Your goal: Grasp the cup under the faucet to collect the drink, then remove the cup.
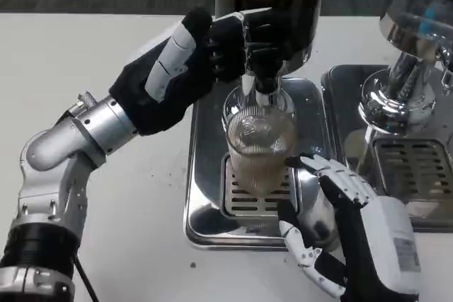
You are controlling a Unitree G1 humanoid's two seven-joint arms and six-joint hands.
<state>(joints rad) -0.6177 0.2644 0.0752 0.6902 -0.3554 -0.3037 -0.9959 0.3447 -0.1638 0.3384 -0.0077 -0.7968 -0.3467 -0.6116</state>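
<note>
A ribbed clear cup (pixel 259 152), partly filled with a pale brown drink, stands on the slotted grate of a steel drip tray (pixel 204 175) on the white counter (pixel 106 54), directly beneath the black faucet (pixel 265 76) of a dark beverage dispenser (pixel 272 5) at the frame's 12 o'clock. The robot's left hand (pixel 187 68) reaches in from 9 o'clock, its black fingers (pixel 237 37) curled against the dispenser's base around the faucet; whether they actually press the tap cannot be told. The silver left forearm (pixel 78 136) angles down toward 7 o'clock. At 5 o'clock of the cup, the right hand (pixel 340 224) rests over the tray's front right corner, its white-and-black fingers (pixel 333 175) spread and holding nothing, their tips just beside the cup's lower right wall; whether they touch the glass is unclear. A second dispenser (pixel 414 47) with a chrome base stands on its own drip tray (pixel 410 167) at 3 o'clock, apart from both hands. Small dark specks dot the counter at 8 o'clock of the first tray.
</note>
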